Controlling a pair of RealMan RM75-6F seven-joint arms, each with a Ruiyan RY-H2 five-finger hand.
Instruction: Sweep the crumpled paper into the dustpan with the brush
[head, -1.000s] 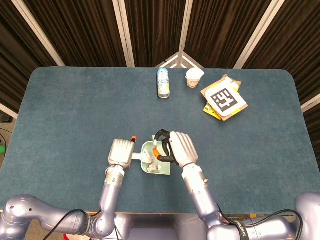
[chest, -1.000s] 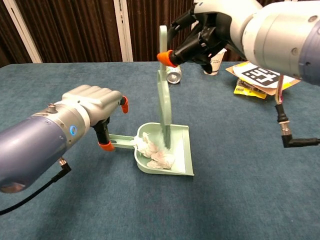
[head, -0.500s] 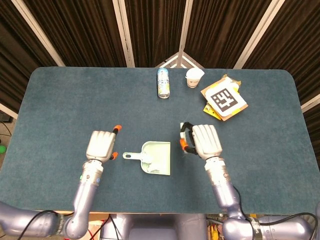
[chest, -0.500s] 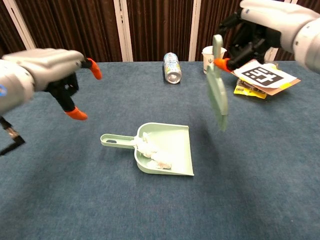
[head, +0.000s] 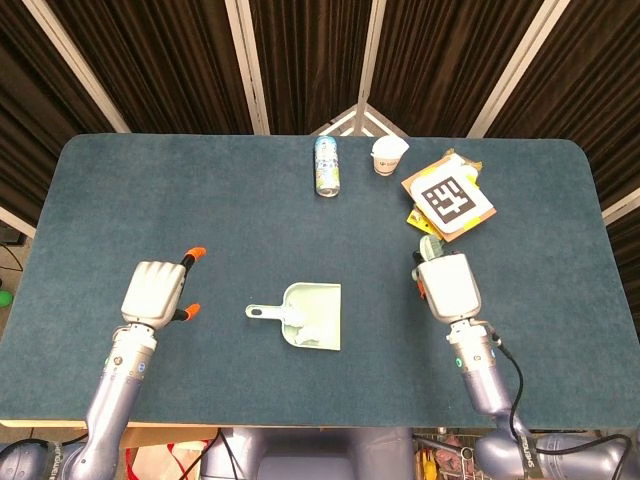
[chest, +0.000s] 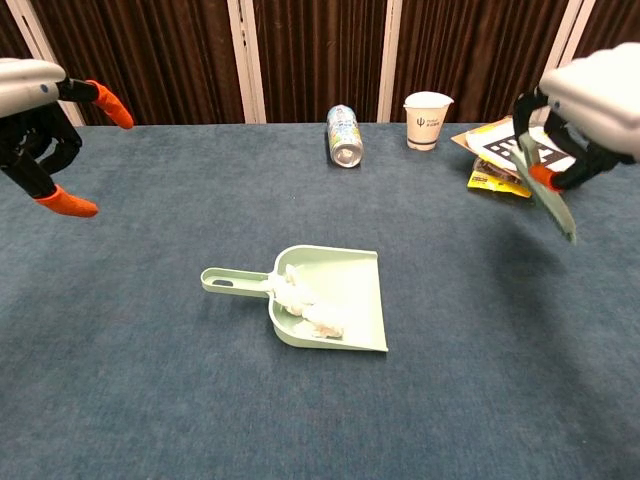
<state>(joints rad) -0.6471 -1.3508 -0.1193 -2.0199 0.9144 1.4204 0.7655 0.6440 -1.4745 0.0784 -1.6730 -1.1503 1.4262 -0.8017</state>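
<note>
A light green dustpan (chest: 340, 290) lies flat in the middle of the blue table (head: 150, 200), with its handle pointing to the left of the picture. The crumpled paper (chest: 305, 308) sits inside the pan, near the handle end. The right hand (chest: 590, 100) is up in the air at the right edge of the chest view, and it holds the green brush (chest: 552, 200), which tilts down and to the right. The left hand (head: 155, 292) is at the lower left of the head view, well apart from the dustpan, with its orange-tipped fingers (chest: 72, 204) spread and nothing in them. At the top of the table a can (head: 327, 165) lies on its side, a white paper cup (head: 388, 155) stands just beside it, and a pile of papers with a black and white square tag (head: 448, 198) lies at the upper right.
</note>
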